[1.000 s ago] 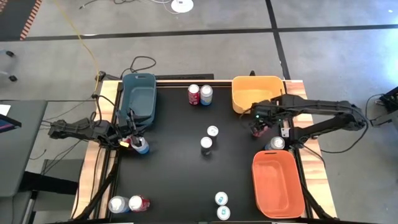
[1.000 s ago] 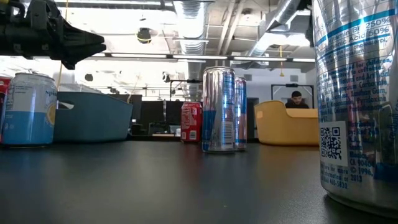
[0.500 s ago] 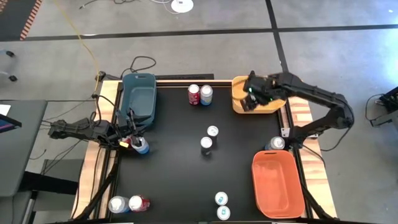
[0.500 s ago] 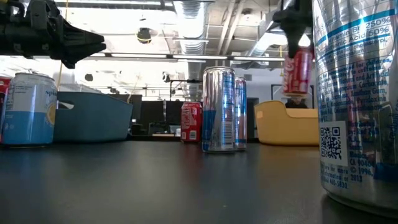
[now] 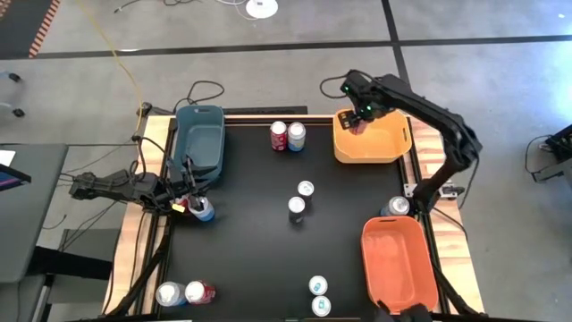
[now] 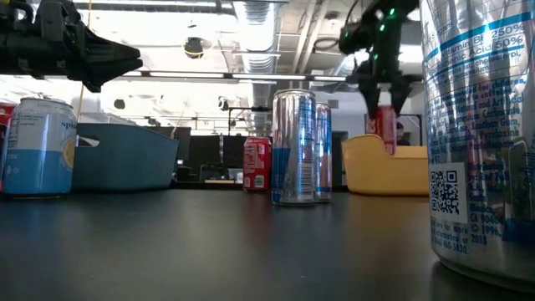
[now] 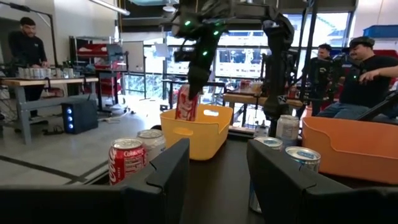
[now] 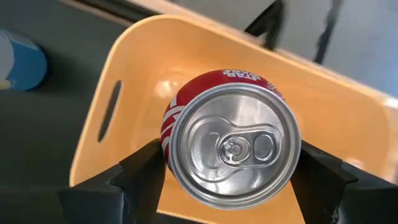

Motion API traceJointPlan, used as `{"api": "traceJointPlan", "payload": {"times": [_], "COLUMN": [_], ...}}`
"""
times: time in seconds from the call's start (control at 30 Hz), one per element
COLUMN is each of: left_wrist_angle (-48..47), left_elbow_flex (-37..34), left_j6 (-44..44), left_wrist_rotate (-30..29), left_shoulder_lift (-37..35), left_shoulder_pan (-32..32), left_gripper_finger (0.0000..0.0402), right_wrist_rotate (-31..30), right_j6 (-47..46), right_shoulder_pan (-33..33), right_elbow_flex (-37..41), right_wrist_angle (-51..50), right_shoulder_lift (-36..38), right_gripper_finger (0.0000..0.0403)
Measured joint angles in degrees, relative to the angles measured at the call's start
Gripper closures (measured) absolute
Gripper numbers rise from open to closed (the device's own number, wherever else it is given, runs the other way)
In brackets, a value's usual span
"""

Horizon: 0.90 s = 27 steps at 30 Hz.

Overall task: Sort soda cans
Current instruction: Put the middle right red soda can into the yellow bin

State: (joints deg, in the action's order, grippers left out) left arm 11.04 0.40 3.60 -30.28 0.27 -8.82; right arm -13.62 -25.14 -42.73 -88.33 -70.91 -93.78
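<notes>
- While the right gripper (image 5: 359,122) hangs over the yellow bin (image 5: 390,150) at the upper right of the high view, it clamps a red can (image 8: 231,144) upright, partly lowered into the bin.
- At the left edge, the left gripper (image 5: 190,204) sits by a blue can (image 5: 206,211) below the blue bin (image 5: 200,134); whether it grips cannot be told.
- Other cans (image 5: 288,136) stand at the table (image 5: 250,259)'s top centre, middle, bottom centre and lower left.
- One silver can (image 5: 397,206) stands just above the orange bin (image 5: 402,268).
</notes>
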Motion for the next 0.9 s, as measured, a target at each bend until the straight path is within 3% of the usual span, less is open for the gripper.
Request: {"api": "traceJointPlan", "payload": {"times": [0.33, 0.9], "left_wrist_angle": [-3.5, -4.7], "left_elbow_flex": [0.0, 0.0], "left_j6": [-3.2, -4.5], "left_wrist_rotate": [0.0, -0.1], "left_shoulder_lift": [0.0, 0.0], "left_shoulder_pan": [0.0, 0.0], "left_gripper_finger": [0.0243, 0.0244], "right_wrist_rotate": [1.7, 3.5], "right_j6": [2.3, 2.8], "right_shoulder_pan": [-0.4, -0.5], "right_elbow_flex": [0.0, 2.4], "right_wrist_angle": [2.7, 6.3], "right_shoulder_lift": [-7.9, -8.1], "right_gripper_finger": [0.0101, 0.0051]}}
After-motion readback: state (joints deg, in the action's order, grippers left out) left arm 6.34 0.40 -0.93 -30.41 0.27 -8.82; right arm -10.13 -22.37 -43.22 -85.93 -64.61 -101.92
